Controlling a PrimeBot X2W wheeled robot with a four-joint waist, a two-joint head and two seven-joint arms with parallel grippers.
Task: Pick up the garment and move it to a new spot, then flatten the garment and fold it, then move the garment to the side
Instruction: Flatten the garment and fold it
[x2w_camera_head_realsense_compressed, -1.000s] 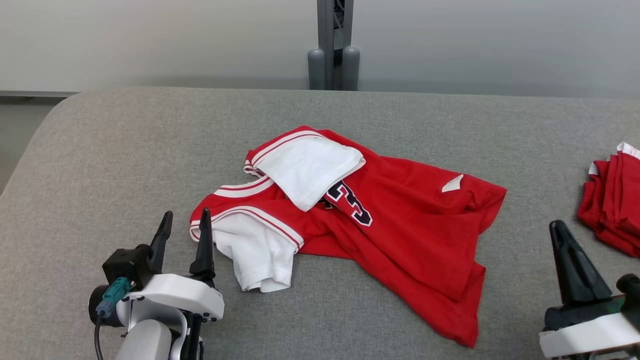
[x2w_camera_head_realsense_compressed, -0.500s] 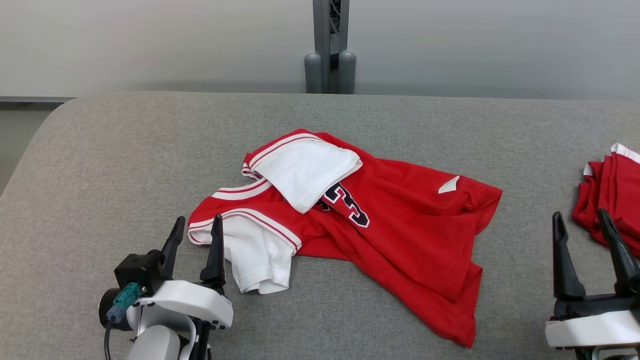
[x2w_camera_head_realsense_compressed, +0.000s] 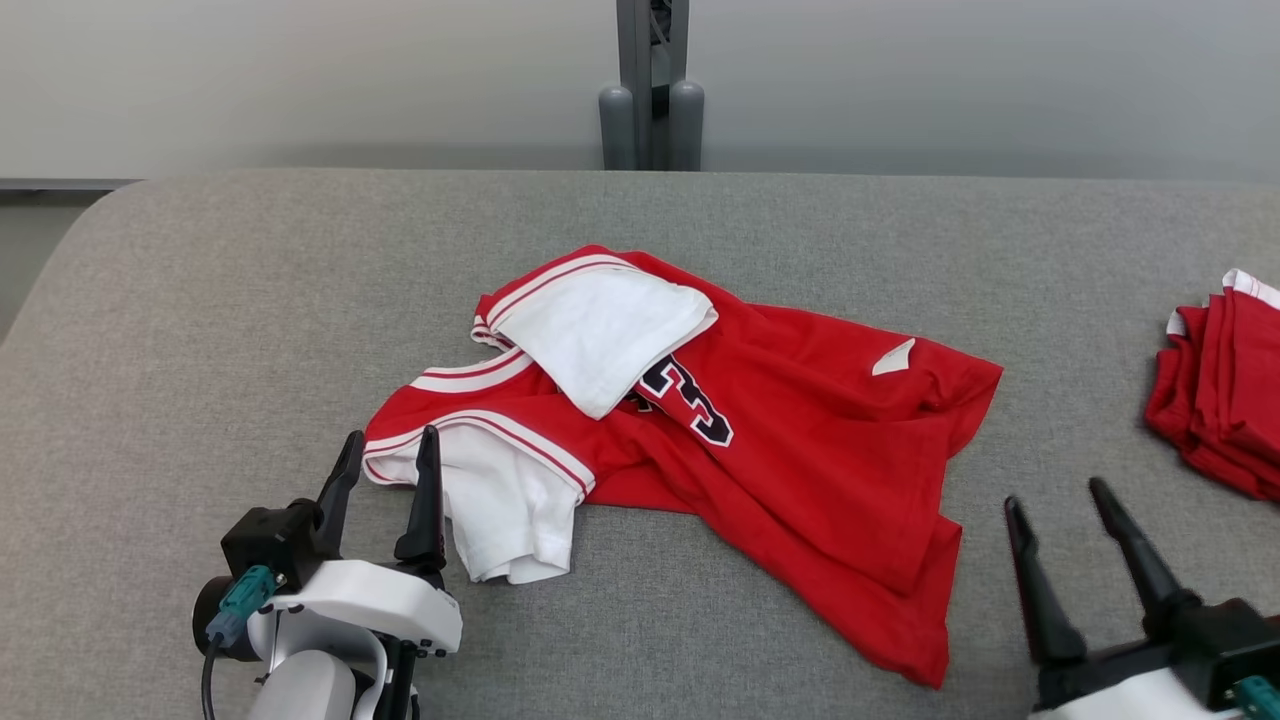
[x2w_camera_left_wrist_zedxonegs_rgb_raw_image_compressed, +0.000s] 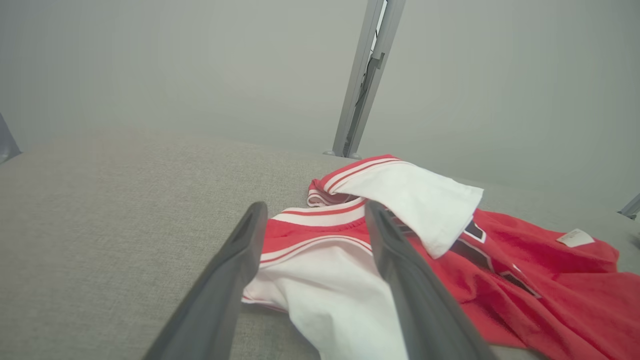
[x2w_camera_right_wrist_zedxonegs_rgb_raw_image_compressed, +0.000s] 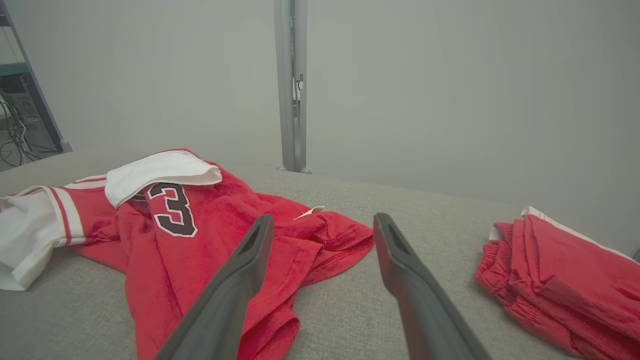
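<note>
The garment (x2w_camera_head_realsense_compressed: 800, 440) is a red jersey with white sleeves and a dark number, lying rumpled in the middle of the grey table (x2w_camera_head_realsense_compressed: 200, 300); it also appears in the left wrist view (x2w_camera_left_wrist_zedxonegs_rgb_raw_image_compressed: 525, 280) and the right wrist view (x2w_camera_right_wrist_zedxonegs_rgb_raw_image_compressed: 210, 220). My left gripper (x2w_camera_head_realsense_compressed: 390, 450) is open at the lower left, its fingertips beside the near white sleeve (x2w_camera_head_realsense_compressed: 510, 510), holding nothing. My right gripper (x2w_camera_head_realsense_compressed: 1055, 495) is open at the lower right, just right of the garment's hem, empty. In the left wrist view the sleeve (x2w_camera_left_wrist_zedxonegs_rgb_raw_image_compressed: 320, 295) lies between and beyond the two fingers (x2w_camera_left_wrist_zedxonegs_rgb_raw_image_compressed: 235, 280).
A stack of folded red garments (x2w_camera_head_realsense_compressed: 1215, 400) sits at the table's right edge, also seen in the right wrist view (x2w_camera_right_wrist_zedxonegs_rgb_raw_image_compressed: 565, 270). A grey post (x2w_camera_head_realsense_compressed: 650, 90) stands behind the table's far edge. The table's left end is rounded.
My right gripper has gone from shut to open and shifted left, toward the garment's hem. The left gripper stays open near the white sleeve. The head camera has shifted slightly.
</note>
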